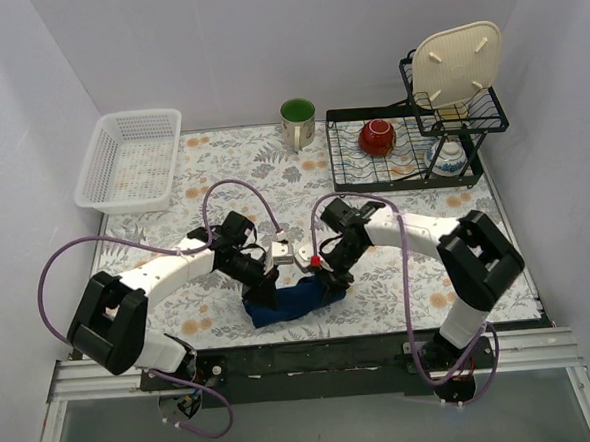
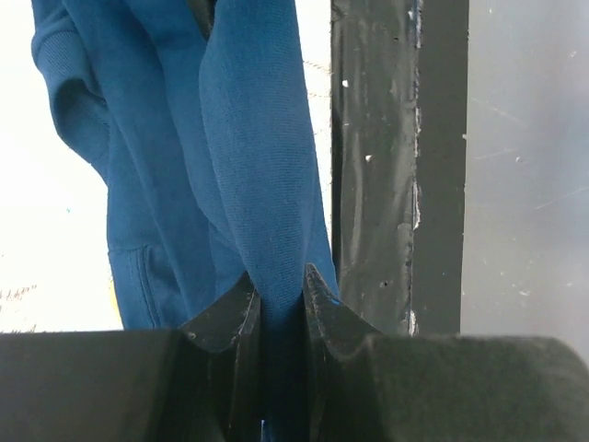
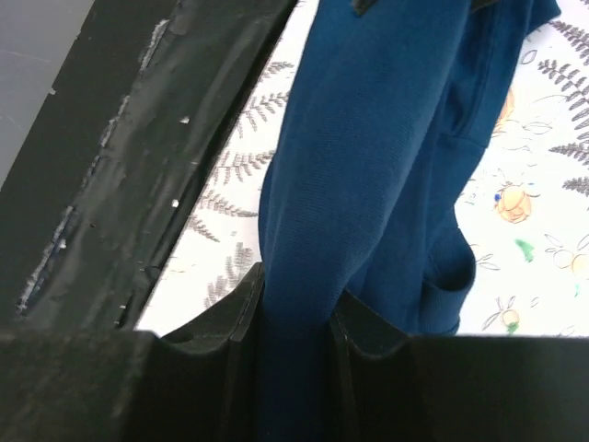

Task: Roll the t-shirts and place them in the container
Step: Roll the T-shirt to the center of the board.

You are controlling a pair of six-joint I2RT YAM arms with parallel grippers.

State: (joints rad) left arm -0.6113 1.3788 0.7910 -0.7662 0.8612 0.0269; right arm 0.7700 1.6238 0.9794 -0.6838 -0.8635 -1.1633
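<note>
Navy-blue soft cotton t-shirt (image 1: 298, 301) is hanging bunched at the near edge of the floral-patterned surface (image 1: 232, 170).
Just above it, the left gripper (image 2: 276, 281) and the right gripper (image 3: 294, 293) are each clamping a fold of the cloth, close together. They are probably rolling it up, while the lower part is slumping beside the black edge strip (image 2: 368, 184).

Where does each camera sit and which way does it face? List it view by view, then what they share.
Top external: above and behind the arms, looking down on the table; both arms show.
Left wrist: on the left arm, looking past the left tool, shut on the t-shirt.
Right wrist: likewise, right tool gripping the same cloth.
Shared: both wrist views show the t-shirt and the black table edge.
</note>
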